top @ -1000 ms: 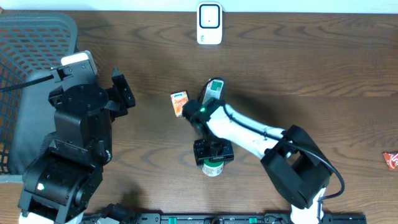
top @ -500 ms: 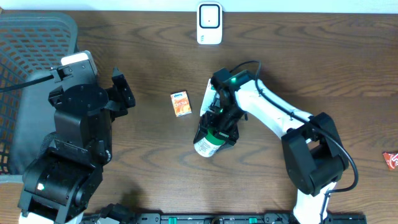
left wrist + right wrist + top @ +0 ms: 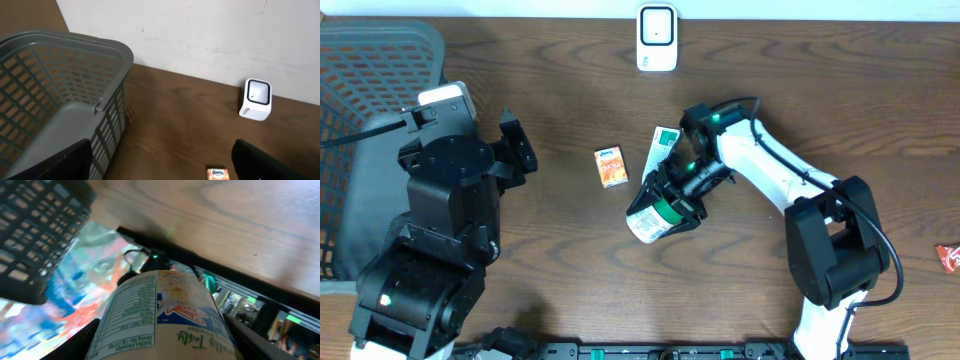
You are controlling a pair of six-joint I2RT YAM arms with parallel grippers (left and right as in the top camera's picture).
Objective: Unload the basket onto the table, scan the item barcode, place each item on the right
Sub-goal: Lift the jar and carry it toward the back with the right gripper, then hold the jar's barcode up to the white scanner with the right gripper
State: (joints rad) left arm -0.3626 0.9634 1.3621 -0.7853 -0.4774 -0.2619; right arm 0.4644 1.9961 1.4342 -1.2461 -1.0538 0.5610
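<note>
White-green can (image 3: pixel 648 222) gripped in part-open right hand (image 3: pixel 672 202).

A mock shop checkout on a test bench: a grey shopping basket (image 3: pixel 375 60) at the left edge and a white barcode scanner (image 3: pixel 657 38) at top centre. A small orange box (image 3: pixel 611 167) lies mid-frame on a dark wooden table (image 3: pixel 840 80) beside a bare white wall (image 3: pixel 200 35).

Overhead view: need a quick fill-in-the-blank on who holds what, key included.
Of the left gripper and the right gripper, the canister is clamped in the ___ one. The other one holds ___. The small box lying on the table is ___ in colour.
Missing words: right; nothing; orange.
</note>
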